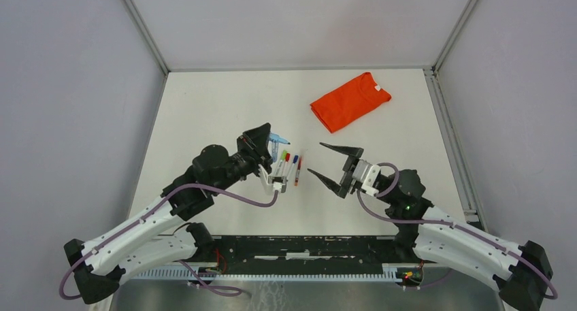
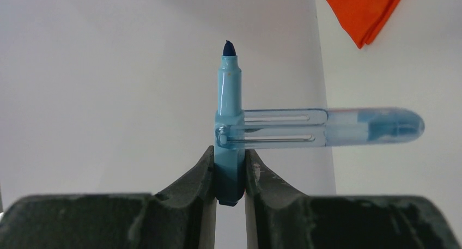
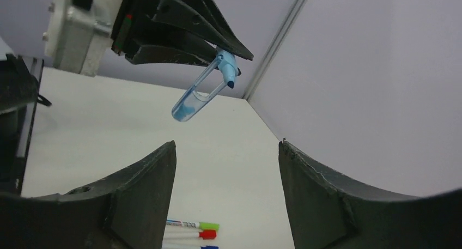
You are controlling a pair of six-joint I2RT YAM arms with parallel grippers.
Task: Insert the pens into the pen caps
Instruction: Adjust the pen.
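Left fingers [image 2: 185,189]: nearly closed and clamped on the lower barrel of a light-blue pen [image 2: 229,96]. The pen is held above the tabletop [image 1: 224,107] near the middle of the overhead view. Its dark nib is bare and points to 12 o'clock in the left wrist view.
Clear tube [image 2: 327,128]: joined to the held pen's side and stuck out toward 3 o'clock in that view. Whether it is this pen's cap cannot be told.
Pens [image 1: 290,165]: a short row with green, red, blue and orange ends, laid on the tabletop at 5 o'clock of the left fingers, between the two arms. Whether they are capped cannot be told.
Right fingers [image 1: 340,150]: spread wide, with nothing held. They are placed at 3 o'clock of the row and aimed toward 9 o'clock.
Orange shirt [image 1: 350,100]: folded, at 1 o'clock of the row and well apart from it.
Loose pen caps: none can be made out.
Step in hand: judged to be one pen presented in the air, nib exposed, for handing over to the right fingers.
Next move: the held pen would have to be gripped by the right fingers, then let go by the left fingers. A skewed approach could knock the pen askew in its grip.
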